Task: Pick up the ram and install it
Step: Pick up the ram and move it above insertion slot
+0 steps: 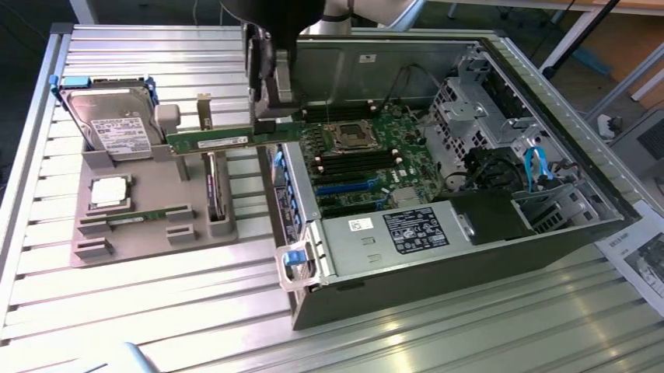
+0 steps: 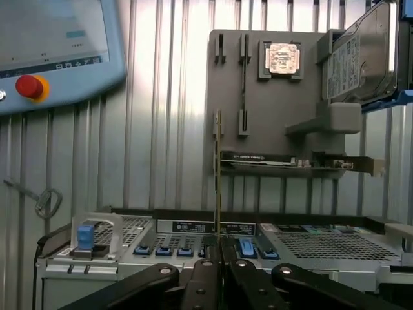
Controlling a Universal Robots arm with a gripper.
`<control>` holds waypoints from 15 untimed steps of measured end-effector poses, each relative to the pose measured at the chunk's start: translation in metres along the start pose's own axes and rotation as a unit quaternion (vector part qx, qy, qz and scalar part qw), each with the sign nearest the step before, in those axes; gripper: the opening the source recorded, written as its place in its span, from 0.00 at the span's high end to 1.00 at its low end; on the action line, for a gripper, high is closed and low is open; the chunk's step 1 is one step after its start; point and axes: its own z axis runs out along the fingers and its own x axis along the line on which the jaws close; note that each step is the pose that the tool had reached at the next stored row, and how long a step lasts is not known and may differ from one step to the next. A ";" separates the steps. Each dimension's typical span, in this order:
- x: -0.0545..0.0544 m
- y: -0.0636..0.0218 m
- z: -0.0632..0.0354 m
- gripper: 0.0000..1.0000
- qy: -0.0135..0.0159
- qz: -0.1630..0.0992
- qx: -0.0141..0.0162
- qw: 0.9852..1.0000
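The black gripper (image 1: 272, 116) (image 2: 219, 255) is closed narrowly on one thin green ram stick (image 1: 230, 141) (image 2: 217, 181). It holds the stick level in the air at nine o'clock of the green motherboard (image 1: 363, 151), inside one open dark computer case (image 1: 467, 284). A second ram stick (image 1: 140, 216) lies in the grey plastic tray (image 1: 151, 183), at six o'clock of one square silver processor (image 1: 109, 190). One metal hard drive (image 1: 109, 124) stands at the processor's twelve o'clock. Its white label and the held ram's pale one are too small to read. The arm is cut off above.
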 end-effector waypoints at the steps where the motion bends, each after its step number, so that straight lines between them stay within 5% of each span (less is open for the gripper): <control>1: 0.000 -0.0042 -0.0002 0.88 0.000 0.000 0.000 1.000; 15: 0.005 -0.0720 -0.0031 0.88 0.000 0.000 -0.002 1.000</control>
